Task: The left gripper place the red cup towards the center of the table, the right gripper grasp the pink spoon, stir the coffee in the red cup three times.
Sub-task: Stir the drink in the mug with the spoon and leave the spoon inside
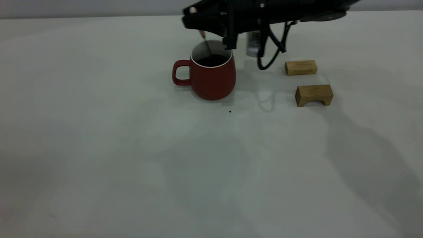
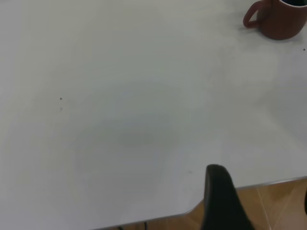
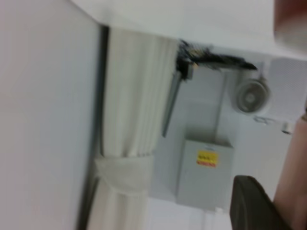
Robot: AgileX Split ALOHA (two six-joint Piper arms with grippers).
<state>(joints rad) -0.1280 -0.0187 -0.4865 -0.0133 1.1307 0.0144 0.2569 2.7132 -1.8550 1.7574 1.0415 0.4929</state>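
The red cup stands upright on the table near the middle, toward the far side, its handle pointing left. Dark coffee fills it. My right gripper reaches in from the upper right and hovers just above the cup's rim, shut on the pink spoon. The spoon's grey stem slants down into the coffee, and its bowl is hidden in the liquid. In the right wrist view a pinkish strip lies against one black finger. My left gripper stands open off the table's near edge, far from the cup.
Two tan wooden blocks lie right of the cup, a plain one and an arch-shaped one. The right arm's black cable hangs between the cup and the blocks. A tiny dark speck lies in front of the cup.
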